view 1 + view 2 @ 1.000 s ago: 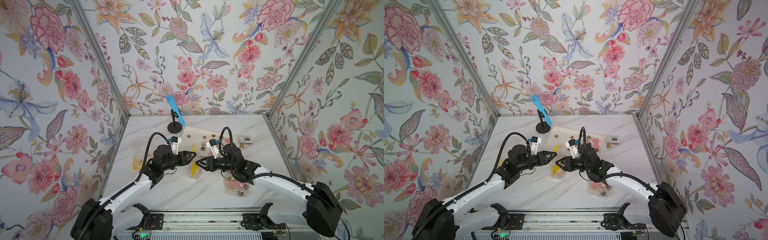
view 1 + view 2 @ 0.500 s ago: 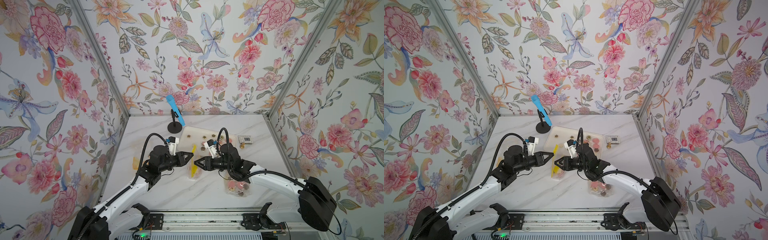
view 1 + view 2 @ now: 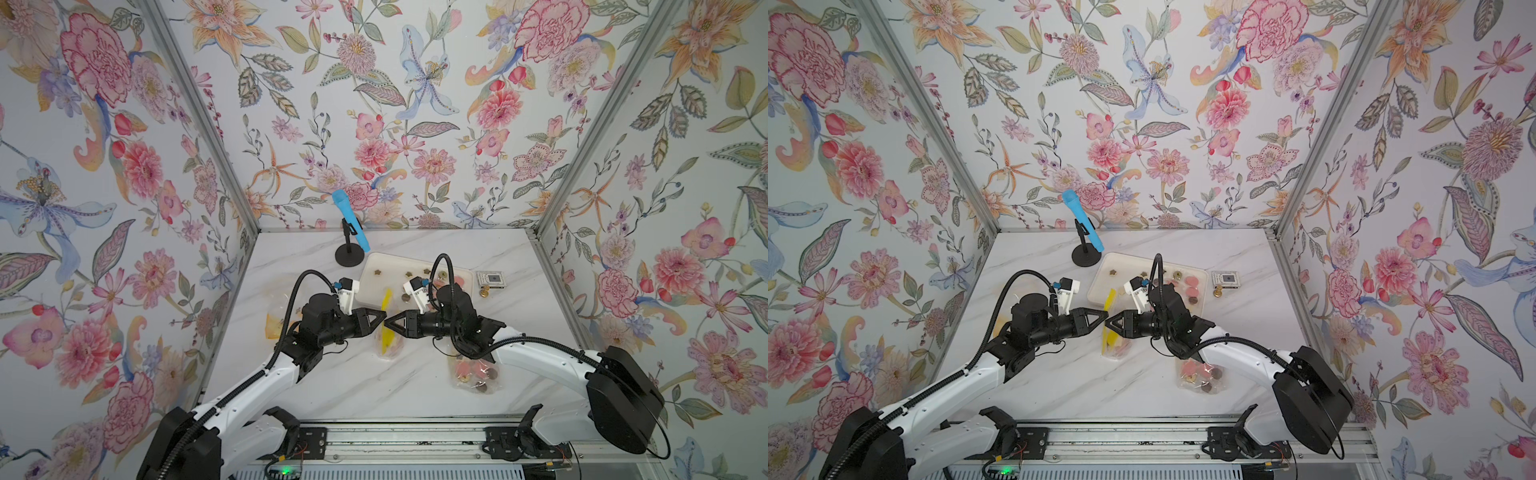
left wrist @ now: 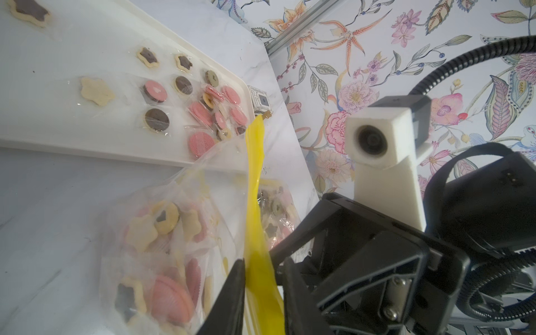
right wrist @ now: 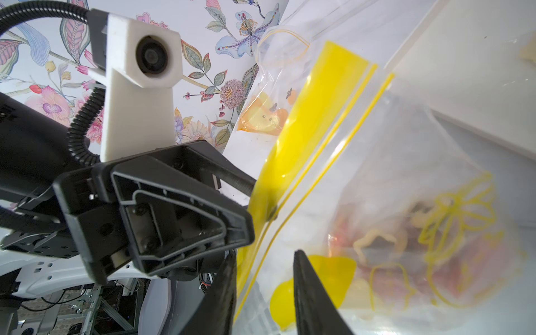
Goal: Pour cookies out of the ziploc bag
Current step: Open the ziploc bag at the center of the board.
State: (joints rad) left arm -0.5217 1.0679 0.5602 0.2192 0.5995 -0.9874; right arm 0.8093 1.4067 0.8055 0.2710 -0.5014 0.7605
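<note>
On the marble table [image 3: 374,395]: cream tray [image 3: 382,270] toward the back, a filled spare bag [image 3: 478,380] beside my right arm. Clear bag [image 3: 390,349] stands mid-table, yellow zip band up; cookies [image 4: 162,226], pink rounds and pale stars, sit in its bottom, others in the tray. Right claw [image 3: 390,324]: jaws apart, film between. Left claw [image 3: 379,319] straddles the band; pinched or not, cannot tell.

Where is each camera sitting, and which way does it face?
Top views: high up front, looking down on the table; left gripper and right gripper show.
Left wrist: on left arm, faces ziploc bag, tray; own finger shows.
Right wrist: on right arm, faces bag; own fingers show.
Both wrist views share the bag's yellow strip.
</note>
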